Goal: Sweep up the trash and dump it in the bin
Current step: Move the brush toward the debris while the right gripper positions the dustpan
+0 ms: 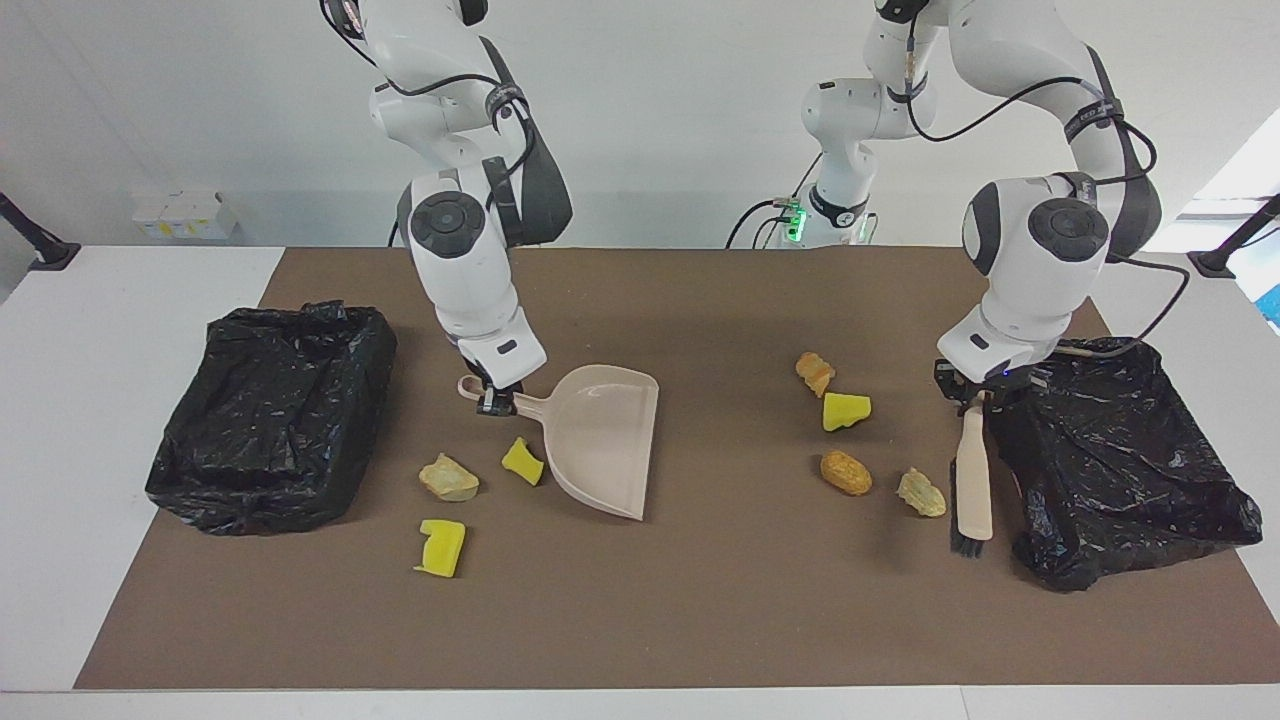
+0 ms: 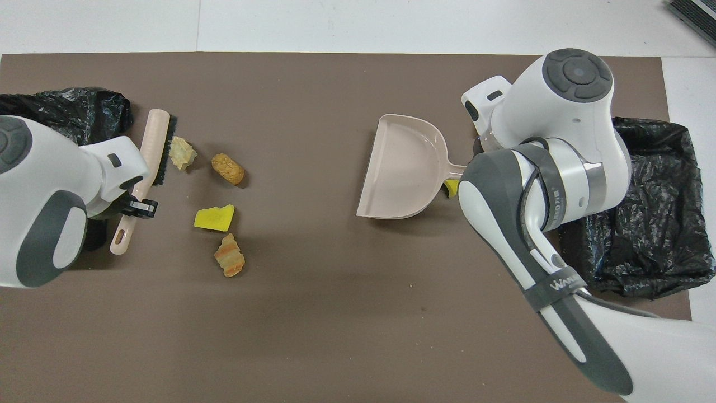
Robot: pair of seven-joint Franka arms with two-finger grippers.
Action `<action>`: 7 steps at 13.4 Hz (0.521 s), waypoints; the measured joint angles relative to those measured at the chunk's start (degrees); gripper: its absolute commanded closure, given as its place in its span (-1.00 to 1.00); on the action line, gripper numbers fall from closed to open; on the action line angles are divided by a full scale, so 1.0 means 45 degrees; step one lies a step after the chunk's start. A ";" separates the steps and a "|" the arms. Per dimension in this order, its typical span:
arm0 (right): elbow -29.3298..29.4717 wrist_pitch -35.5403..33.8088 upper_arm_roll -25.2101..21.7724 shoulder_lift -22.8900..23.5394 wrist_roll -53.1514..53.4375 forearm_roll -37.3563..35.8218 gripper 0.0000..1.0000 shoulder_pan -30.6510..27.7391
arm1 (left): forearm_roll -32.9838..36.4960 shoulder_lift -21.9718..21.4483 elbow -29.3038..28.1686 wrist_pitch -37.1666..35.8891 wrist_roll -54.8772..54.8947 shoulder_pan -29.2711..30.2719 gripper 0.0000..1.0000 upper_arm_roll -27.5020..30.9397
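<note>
My right gripper (image 1: 497, 400) is shut on the handle of the beige dustpan (image 1: 605, 440) (image 2: 400, 173), whose open mouth faces the left arm's end of the table. A yellow chunk (image 1: 522, 461), a tan lump (image 1: 448, 478) and another yellow chunk (image 1: 441, 547) lie beside it. My left gripper (image 1: 975, 398) (image 2: 140, 207) is shut on the beige brush (image 1: 972, 480) (image 2: 154, 148), its bristles close beside a pale lump (image 1: 921, 492) (image 2: 182, 153). An orange lump (image 1: 846, 472), a yellow sponge (image 1: 845, 411) and a striped orange lump (image 1: 815, 372) lie nearby.
Two bins lined with black bags stand on the brown mat, one (image 1: 275, 415) at the right arm's end and one (image 1: 1115, 460) at the left arm's end, right beside the brush. White table borders the mat (image 1: 700, 620).
</note>
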 measured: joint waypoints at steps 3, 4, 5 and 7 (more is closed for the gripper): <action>-0.1213 0.0856 0.0013 -0.0479 -0.0399 -0.0020 1.00 0.0559 | 0.0444 0.0837 0.0555 0.0581 0.1364 0.0511 1.00 -0.0001; -0.1384 0.1079 0.0015 -0.0535 -0.0606 -0.0020 1.00 0.0684 | 0.0502 0.1106 0.0633 0.1016 0.1880 0.0552 1.00 -0.0003; -0.1542 0.1327 0.0016 -0.0542 -0.0750 -0.0021 1.00 0.0776 | 0.0513 0.1272 0.0652 0.1266 0.2657 0.0553 1.00 -0.0013; -0.1844 0.1667 0.0017 -0.0541 -0.0805 -0.0026 1.00 0.1010 | 0.0513 0.1348 0.0592 0.1270 0.3927 0.0553 1.00 -0.0038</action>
